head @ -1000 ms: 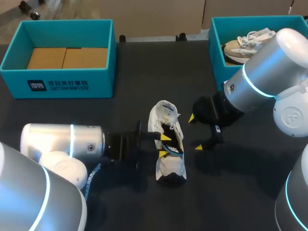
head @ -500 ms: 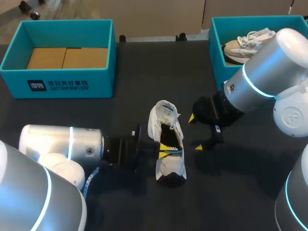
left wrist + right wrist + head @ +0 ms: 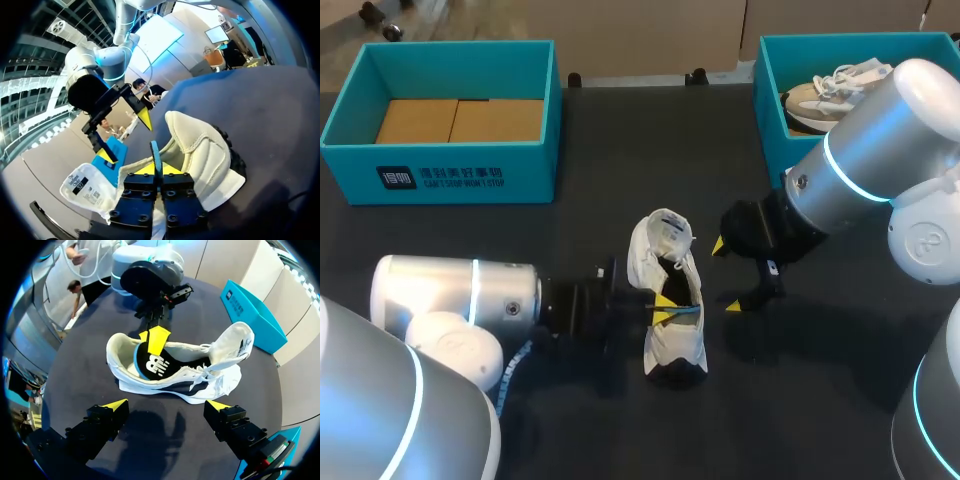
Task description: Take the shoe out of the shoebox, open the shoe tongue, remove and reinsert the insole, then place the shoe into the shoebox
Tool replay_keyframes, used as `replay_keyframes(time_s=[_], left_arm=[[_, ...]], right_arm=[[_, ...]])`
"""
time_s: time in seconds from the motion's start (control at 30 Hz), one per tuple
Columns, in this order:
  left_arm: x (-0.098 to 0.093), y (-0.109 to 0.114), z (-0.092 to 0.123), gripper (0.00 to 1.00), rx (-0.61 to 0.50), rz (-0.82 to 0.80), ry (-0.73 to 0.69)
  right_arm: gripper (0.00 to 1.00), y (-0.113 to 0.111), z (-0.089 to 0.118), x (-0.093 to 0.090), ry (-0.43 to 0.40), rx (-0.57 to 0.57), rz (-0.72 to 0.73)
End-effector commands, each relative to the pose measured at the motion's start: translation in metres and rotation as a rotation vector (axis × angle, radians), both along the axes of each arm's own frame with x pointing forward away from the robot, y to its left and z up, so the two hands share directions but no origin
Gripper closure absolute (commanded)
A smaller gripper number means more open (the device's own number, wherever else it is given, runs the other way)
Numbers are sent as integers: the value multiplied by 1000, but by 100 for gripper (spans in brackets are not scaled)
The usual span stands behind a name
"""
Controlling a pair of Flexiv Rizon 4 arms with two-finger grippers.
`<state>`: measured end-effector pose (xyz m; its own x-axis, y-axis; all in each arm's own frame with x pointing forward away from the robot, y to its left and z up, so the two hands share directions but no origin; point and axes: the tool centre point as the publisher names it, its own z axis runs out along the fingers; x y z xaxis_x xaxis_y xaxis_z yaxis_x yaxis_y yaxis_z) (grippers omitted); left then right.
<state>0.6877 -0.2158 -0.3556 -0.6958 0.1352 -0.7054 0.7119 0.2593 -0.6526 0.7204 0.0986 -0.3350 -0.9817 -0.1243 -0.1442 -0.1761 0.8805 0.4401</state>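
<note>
A white shoe [image 3: 672, 300] with a dark lining lies on the black table, tongue flipped open toward the far side. My left gripper [image 3: 670, 307] reaches in from the left over the shoe's heel opening. In the left wrist view my left gripper [image 3: 159, 169] has its fingers together on a thin blue-edged insole [image 3: 155, 152] that stands up between them, with the shoe [image 3: 202, 152] around it. The right wrist view shows the black insole [image 3: 155, 365] inside the shoe [image 3: 200, 375]. My right gripper [image 3: 725, 275] stands open just right of the shoe, holding nothing [image 3: 165, 407].
A teal box [image 3: 445, 170] with cardboard inside stands at the back left. At the back right a second teal shoebox [image 3: 770, 100] holds another pale shoe [image 3: 830, 90]. My right arm fills the table's right side.
My left gripper's fingers have closed together on the insole's edge at the heel. The shoe has hardly shifted. My right arm has not moved.
</note>
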Motion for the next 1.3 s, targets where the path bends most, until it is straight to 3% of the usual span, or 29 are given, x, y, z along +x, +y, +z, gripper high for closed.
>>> replay_keyframes(time_s=[0.03, 0.47, 0.7, 0.83, 1.3], left_arm=[[-6, 4, 6, 56, -24, 2, -3], [-1, 19, 33, 45, -25, 10, -27], [2, 17, 45, 25, -11, -35, -40], [6, 22, 52, 18, 20, -62, -41], [19, 36, 63, 13, 176, -232, -21]], right_arm=[[0, 2, -1, -1, -3, -4, -2], [0, 2, -1, -1, -3, -4, -2], [0, 2, -1, -1, -3, -4, -2], [0, 2, -1, -1, -3, -4, -2], [0, 2, -1, -1, -3, -4, -2]])
